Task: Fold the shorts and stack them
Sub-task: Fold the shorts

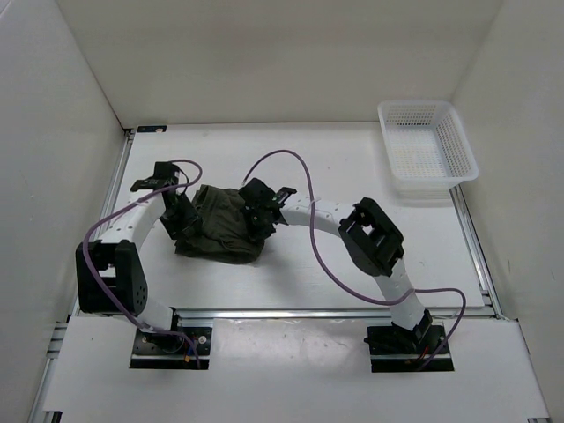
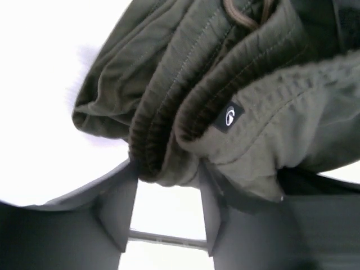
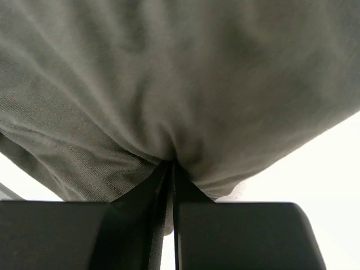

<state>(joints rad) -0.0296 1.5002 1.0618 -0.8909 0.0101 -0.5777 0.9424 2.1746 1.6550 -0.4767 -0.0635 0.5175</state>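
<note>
The dark olive-green shorts [image 1: 220,225] lie bunched in a heap left of the table's middle, between my two grippers. My left gripper [image 1: 181,216] is at the heap's left side. In the left wrist view the gathered waistband [image 2: 163,140] sits between the open tips of my left gripper [image 2: 167,169], with a small black logo tag [image 2: 229,116] and a bit of drawstring [image 2: 242,14] showing. My right gripper [image 1: 257,216] is at the heap's right side. In the right wrist view my right gripper [image 3: 171,163] is shut tight on a fold of the shorts [image 3: 180,73].
A white mesh basket [image 1: 426,150] stands at the back right of the table. White walls enclose the table on three sides. Purple cables loop over both arms.
</note>
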